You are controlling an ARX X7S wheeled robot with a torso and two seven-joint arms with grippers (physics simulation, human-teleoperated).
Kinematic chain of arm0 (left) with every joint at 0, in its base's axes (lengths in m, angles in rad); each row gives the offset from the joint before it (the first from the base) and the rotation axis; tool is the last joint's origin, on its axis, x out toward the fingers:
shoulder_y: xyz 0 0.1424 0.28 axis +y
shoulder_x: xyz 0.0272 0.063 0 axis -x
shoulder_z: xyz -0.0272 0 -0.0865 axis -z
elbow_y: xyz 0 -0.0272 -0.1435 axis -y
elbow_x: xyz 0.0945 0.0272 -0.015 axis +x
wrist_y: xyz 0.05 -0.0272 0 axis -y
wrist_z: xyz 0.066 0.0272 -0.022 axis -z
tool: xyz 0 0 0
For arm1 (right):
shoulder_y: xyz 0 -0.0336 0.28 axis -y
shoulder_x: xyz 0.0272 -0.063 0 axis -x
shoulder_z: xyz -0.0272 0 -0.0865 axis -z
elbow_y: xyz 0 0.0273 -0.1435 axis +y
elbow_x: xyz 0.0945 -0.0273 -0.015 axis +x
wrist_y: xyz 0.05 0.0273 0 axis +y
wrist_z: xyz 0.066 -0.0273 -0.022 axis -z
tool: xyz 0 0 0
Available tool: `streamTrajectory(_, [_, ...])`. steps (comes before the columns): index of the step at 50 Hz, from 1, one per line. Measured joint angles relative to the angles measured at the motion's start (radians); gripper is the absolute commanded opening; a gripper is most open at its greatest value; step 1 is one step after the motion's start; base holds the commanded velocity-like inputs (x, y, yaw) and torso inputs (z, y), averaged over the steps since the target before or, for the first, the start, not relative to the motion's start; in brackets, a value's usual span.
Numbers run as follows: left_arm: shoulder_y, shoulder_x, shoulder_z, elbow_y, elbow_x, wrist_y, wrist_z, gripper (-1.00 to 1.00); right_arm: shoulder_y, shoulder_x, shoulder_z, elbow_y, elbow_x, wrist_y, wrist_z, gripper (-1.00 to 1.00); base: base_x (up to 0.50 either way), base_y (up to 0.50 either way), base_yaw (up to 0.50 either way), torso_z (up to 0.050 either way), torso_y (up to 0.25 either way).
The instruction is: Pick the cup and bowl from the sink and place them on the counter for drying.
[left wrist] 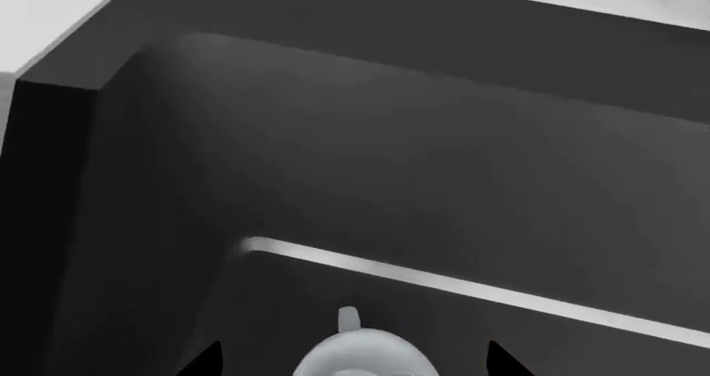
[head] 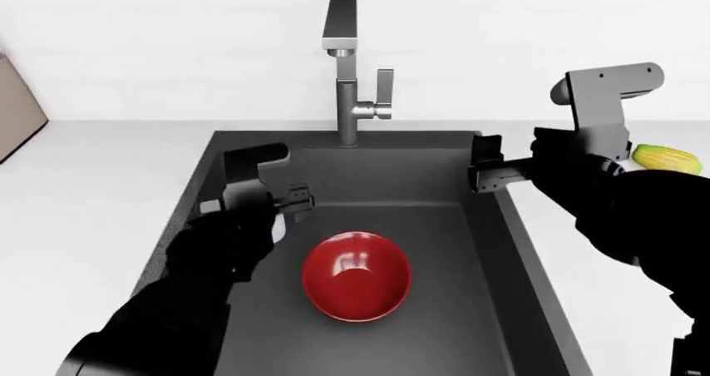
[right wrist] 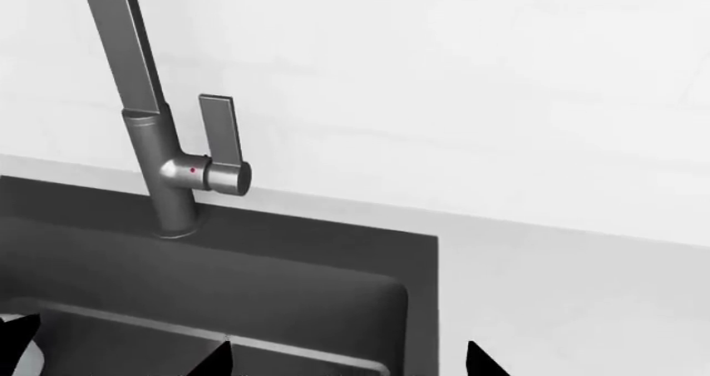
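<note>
The white counter [head: 100, 176] carries the dark grey sink [head: 505, 251], which is set into its middle. The steel faucet [head: 346, 76] stands at 12 o'clock of the basin. A corn cob [head: 666, 157] lies on the counter at 2 o'clock.

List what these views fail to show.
- Cup: left wrist view, cut off by the frame edge; head view, hidden behind the left gripper.
- Left grip: contact with the cup is unclear.
- Drain: not seen in the sink.
- Right gripper: jaw gap unclear.
</note>
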Motion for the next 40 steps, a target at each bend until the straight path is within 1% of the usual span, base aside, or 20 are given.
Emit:
streamTrajectory(7, [0.0,0.005,0.013,-0.036,-0.012,0.021,0.003,1.0,-0.01,0.003,0.006,-0.006,0.006,-0.001,0.004,1.0,0.0,0.0,0.0,0.0,0.0])
streamTrajectory(15, [0.01,0.007,0.067,-0.058,-0.076,0.03,0.007,1.0,-0.019,0.006,0.01,-0.011,0.012,-0.003,0.008,1.0,0.0,0.0,0.0,0.0,0.0])
streamTrajectory(26, [0.026,0.009,0.063,-0.07,-0.094,0.019,0.017,1.0,-0.035,0.009,0.013,-0.012,0.014,-0.016,0.007,1.0,0.0,0.0,0.0,0.0,0.0])
streamTrajectory(27, [0.027,0.009,0.062,-0.071,-0.095,0.019,0.018,-1.0,-0.037,0.01,0.013,-0.012,0.015,-0.017,0.007,1.0,0.0,0.0,0.0,0.0,0.0])
streamTrajectory(36, [0.028,0.009,0.076,-0.077,-0.101,0.025,0.014,-1.0,-0.043,0.01,0.011,-0.01,0.015,-0.024,0.007,1.0,0.0,0.0,0.0,0.0,0.0])
streamTrajectory(40, [0.03,0.007,0.105,-0.077,-0.121,0.033,0.008,-1.0,-0.042,0.01,0.009,-0.009,0.016,-0.025,0.007,1.0,0.0,0.0,0.0,0.0,0.0])
